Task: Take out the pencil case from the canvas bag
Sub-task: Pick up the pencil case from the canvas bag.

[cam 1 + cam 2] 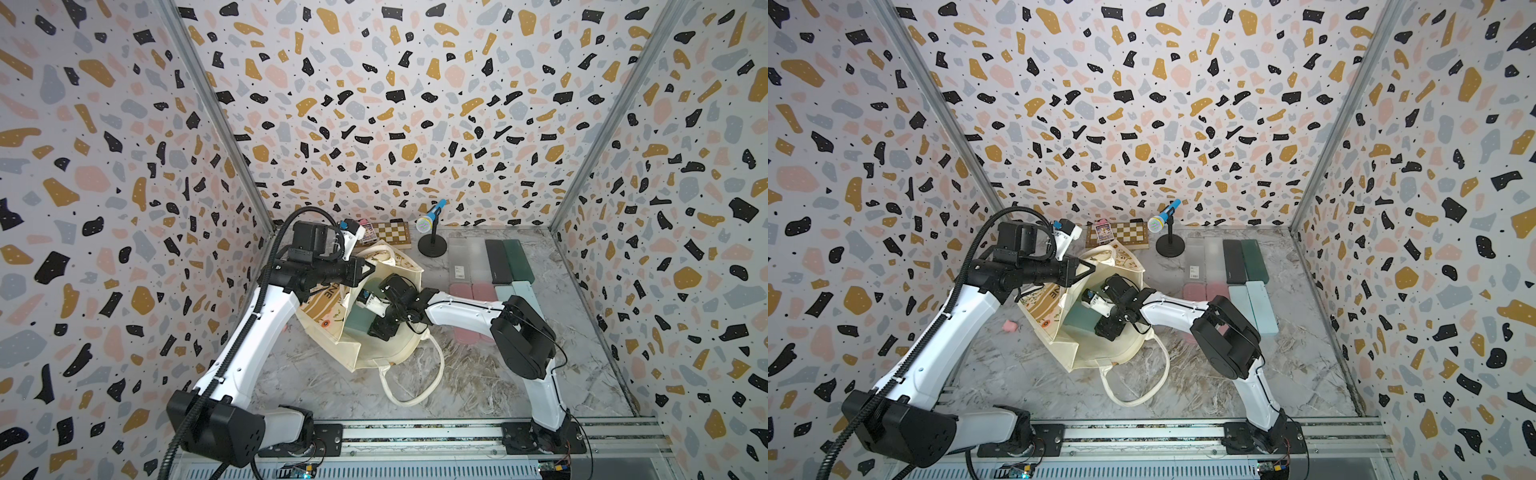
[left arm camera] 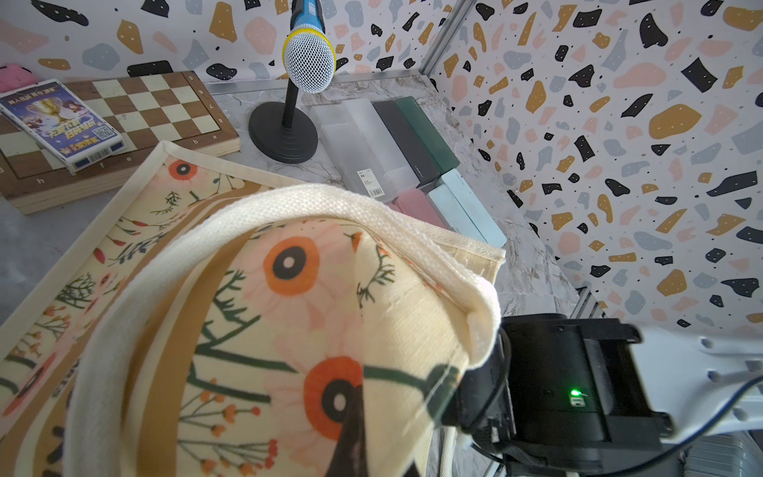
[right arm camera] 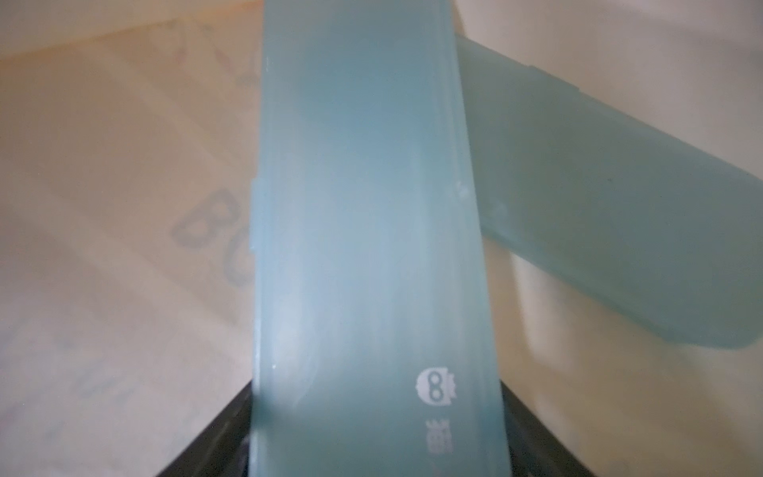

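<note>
Your L gripper (image 1: 368,268) pinches the canvas bag (image 1: 386,349) open, R gripper (image 3: 373,429) clasps the pencil case (image 3: 363,206) inside it; lift-out's still to do.

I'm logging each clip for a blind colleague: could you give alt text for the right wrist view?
A frosted blue pencil case fills the middle of the blurry close-up, dark jaws against both its long edges at the near end. A second blue case lies crossed behind it, both inside the cream bag.

Floral canvas bag (image 1: 390,353), teal pencil case (image 3: 363,206)
</note>
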You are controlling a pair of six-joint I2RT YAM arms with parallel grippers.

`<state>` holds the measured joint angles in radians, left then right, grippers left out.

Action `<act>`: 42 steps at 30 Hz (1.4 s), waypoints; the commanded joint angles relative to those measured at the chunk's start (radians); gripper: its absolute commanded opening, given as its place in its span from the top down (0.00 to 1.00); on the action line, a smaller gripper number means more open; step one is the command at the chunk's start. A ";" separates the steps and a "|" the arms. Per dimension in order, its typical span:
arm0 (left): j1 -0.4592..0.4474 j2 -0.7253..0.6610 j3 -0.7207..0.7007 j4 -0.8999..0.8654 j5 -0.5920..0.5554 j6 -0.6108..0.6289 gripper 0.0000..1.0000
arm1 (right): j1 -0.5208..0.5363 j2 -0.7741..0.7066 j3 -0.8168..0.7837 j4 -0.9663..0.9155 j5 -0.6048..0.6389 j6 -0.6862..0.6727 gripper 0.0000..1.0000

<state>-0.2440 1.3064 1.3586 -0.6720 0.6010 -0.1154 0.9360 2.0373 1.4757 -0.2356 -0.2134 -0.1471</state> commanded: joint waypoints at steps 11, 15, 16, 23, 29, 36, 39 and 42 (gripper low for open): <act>-0.003 -0.044 0.057 -0.033 -0.389 -0.024 1.00 | 0.006 -0.267 -0.128 -0.048 0.212 0.155 0.44; 0.003 -0.051 0.056 -0.040 -0.513 -0.045 1.00 | 0.006 -0.327 -0.174 -0.050 0.239 0.184 0.44; 0.007 -0.055 0.054 -0.041 -0.540 -0.053 1.00 | 0.005 -0.344 -0.188 -0.047 0.246 0.192 0.44; 0.022 -0.062 0.050 -0.038 -0.574 -0.061 1.00 | 0.005 -0.451 -0.259 -0.021 0.290 0.234 0.48; 0.018 -0.033 0.059 -0.005 -0.207 -0.011 1.00 | 0.003 -0.451 -0.237 -0.022 0.287 0.229 0.48; -0.014 -0.067 0.037 0.032 -0.044 0.034 1.00 | 0.005 -0.376 -0.166 -0.043 0.284 0.237 0.48; -0.013 -0.060 0.042 0.024 -0.071 0.032 1.00 | 0.005 -0.381 -0.156 -0.050 0.286 0.244 0.48; -0.013 -0.052 0.047 0.007 -0.185 0.012 1.00 | 0.005 -0.415 -0.166 -0.059 0.284 0.252 0.48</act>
<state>-0.2577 1.2663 1.3884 -0.6991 0.4698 -0.1036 0.9443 1.6756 1.2671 -0.2813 0.0578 0.0860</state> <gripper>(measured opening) 0.047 0.777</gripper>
